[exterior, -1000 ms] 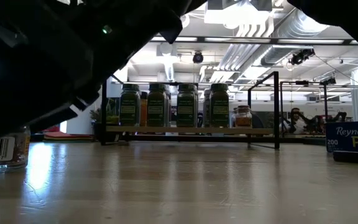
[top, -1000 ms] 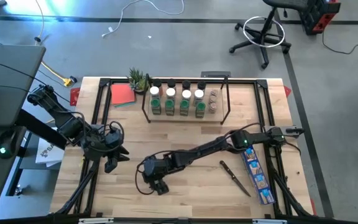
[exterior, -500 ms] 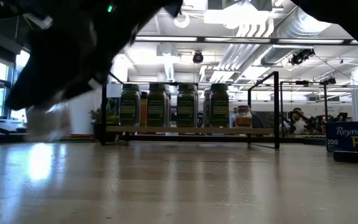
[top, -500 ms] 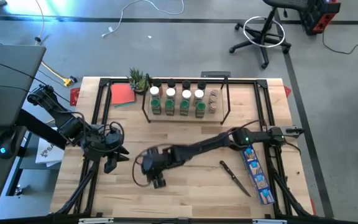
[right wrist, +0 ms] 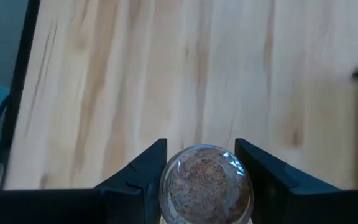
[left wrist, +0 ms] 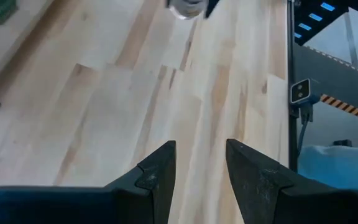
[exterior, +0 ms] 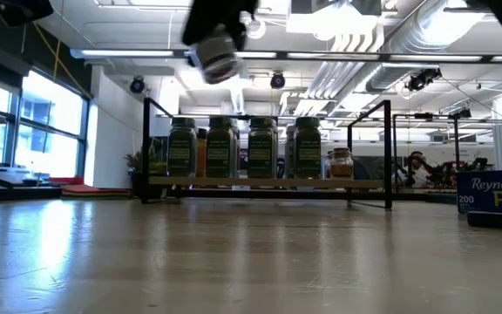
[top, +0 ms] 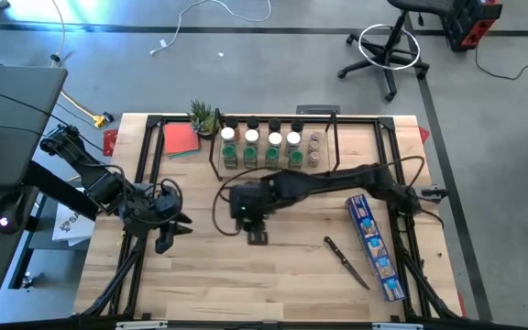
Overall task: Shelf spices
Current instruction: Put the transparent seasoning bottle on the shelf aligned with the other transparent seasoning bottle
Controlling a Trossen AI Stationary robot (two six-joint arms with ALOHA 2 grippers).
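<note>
My right gripper (top: 256, 235) hangs above the table's middle, just in front of the shelf (top: 273, 167), and is shut on a small clear spice jar (right wrist: 205, 182) with a clear cap and brown spice inside. The low view shows that jar (exterior: 214, 54) high in the air. The shelf, a black rod rack with wood boards, holds several green-labelled and white-capped jars (top: 271, 147) standing upright in rows (exterior: 262, 148). My left gripper (top: 164, 240) waits at the table's left, open (left wrist: 201, 167) over bare wood. My right gripper pinches the jar between its two fingers, one on each side of the jar's wall (right wrist: 166, 186) just under the cap. The fingers (right wrist: 143, 171) come from above, slanting down. The jar is lifted clear of the table, a little tilted, cap toward the wrist.
A long blue printed box (top: 374, 247) and a black-handled knife (top: 346, 261) lie at the right. A red sheet (top: 180, 139) and a small plant (top: 204, 116) sit at the far left corner. A black frame (top: 147, 174) edges the table.
My right gripper has lifted the jar off the table near the front left and carried it up, toward the far edge and the shelf, rolling a little. The jar, standing on the wood a second ago, now hangs high and clear.
</note>
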